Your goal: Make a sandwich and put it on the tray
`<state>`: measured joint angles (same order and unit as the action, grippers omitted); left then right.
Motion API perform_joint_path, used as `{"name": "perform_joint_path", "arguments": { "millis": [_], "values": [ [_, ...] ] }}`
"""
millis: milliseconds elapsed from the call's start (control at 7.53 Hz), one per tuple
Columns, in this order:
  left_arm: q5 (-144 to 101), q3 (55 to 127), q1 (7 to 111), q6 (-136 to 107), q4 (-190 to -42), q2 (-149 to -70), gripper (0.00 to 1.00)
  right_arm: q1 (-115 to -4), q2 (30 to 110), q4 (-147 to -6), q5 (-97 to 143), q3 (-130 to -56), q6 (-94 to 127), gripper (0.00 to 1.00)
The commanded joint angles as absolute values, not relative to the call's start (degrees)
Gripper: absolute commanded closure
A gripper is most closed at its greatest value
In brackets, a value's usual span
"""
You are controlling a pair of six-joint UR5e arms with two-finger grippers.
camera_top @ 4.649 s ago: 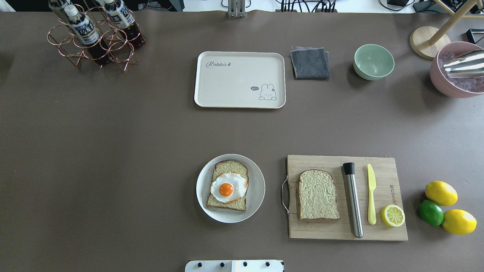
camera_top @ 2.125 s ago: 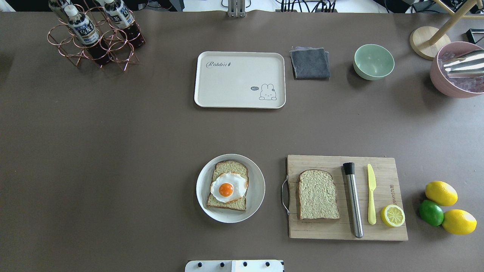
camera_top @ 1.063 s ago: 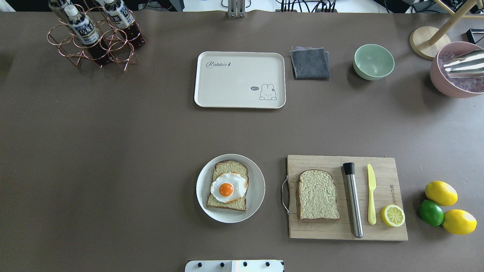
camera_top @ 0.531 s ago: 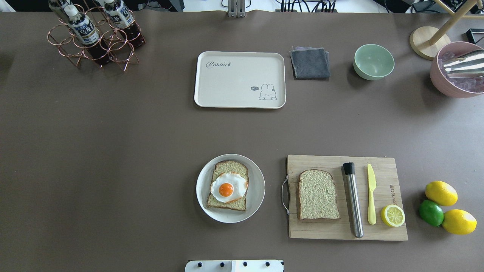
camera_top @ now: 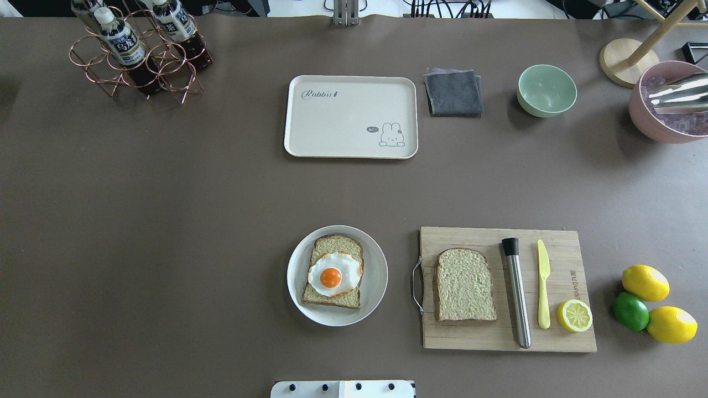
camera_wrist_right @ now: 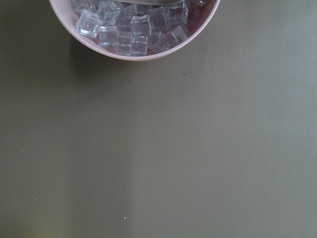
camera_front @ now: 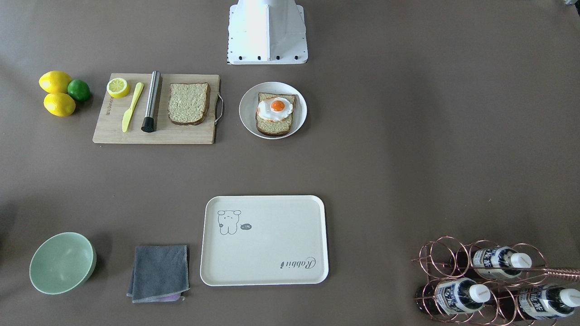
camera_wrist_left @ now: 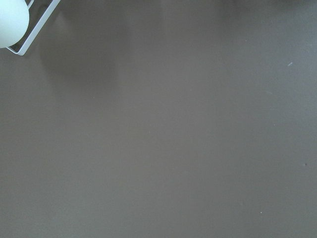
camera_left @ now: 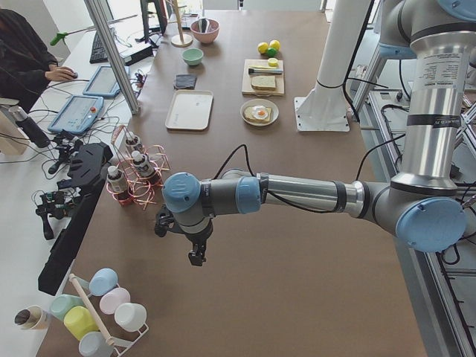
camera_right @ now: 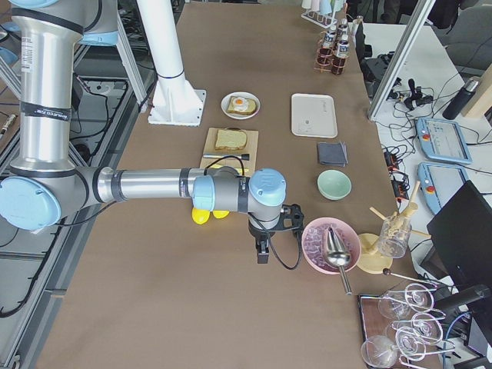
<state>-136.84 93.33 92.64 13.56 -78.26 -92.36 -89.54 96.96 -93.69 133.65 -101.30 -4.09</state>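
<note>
Overhead view: egg-topped slice [camera_top: 337, 244] lies on white plate [camera_top: 377, 276], lower centre of frame; egg [camera_top: 333, 275] sits on its middle, yolk up; plain slice [camera_top: 464, 284] lies flat on wooden board [camera_top: 564, 334], lower right, beside plate but not touching it; the 2 slices are apart, sandwich not stacked. On same board, right of plain slice: steel rod [camera_top: 517, 298], yellow knife [camera_top: 543, 287], lemon half [camera_top: 574, 315]. Tray [camera_top: 343, 121] at upper centre, well apart from both slices; grey cloth [camera_top: 453, 93] just right of it, green bowl [camera_top: 546, 90] further right; bottle rack [camera_top: 138, 55] upper left; lemons [camera_top: 645, 282] + lime [camera_top: 630, 311] at right edge. L gripper [camera_left: 195, 256] shows only in ext left view, lower left of centre, hanging from near arm over bare table [camera_top: 166, 221], pointing down; open or closed, can't tell. R gripper [camera_right: 262, 252] shows only in ext right view, mid frame, pointing down, near pink ice bowl [camera_right: 329, 244]; state can't tell either. Both grippers well apart from slices & tray.
</note>
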Motion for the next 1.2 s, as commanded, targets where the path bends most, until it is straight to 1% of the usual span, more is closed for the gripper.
{"name": "perform_joint_path", "arguments": {
  "millis": [0,266,399,664,797,930,1063],
  "values": [
    [-136.8,93.7,92.6,13.5,-78.7,-92.5,0.02,-88.5,96.1,-93.8,133.5,-101.1,-4.0,0.00],
    [-136.8,93.3,92.6,13.5,-81.0,-92.5,0.02,-88.7,95.4,-93.7,136.6,-102.2,-4.1,0.00],
    [-136.8,93.4,92.6,13.5,-81.0,-92.6,0.02,-88.8,95.7,-90.8,136.6,-102.5,-4.0,0.00],
    [-136.8,93.6,92.6,13.4,-81.0,-92.6,0.02,-88.7,98.1,-75.5,136.8,-98.4,-3.7,0.00],
    [-136.8,93.8,92.6,13.4,-81.0,-92.6,0.02,-88.2,98.1,-73.7,137.1,-98.4,-2.0,0.00],
    [-136.8,93.6,92.6,13.4,-81.0,-92.6,0.01,-85.7,97.1,-73.3,139.7,-99.0,3.0,0.00],
    [-136.8,93.4,92.6,13.4,-81.0,-92.6,0.02,-80.7,93.5,-73.7,140.9,-100.6,13.7,0.00]
  ]
}}
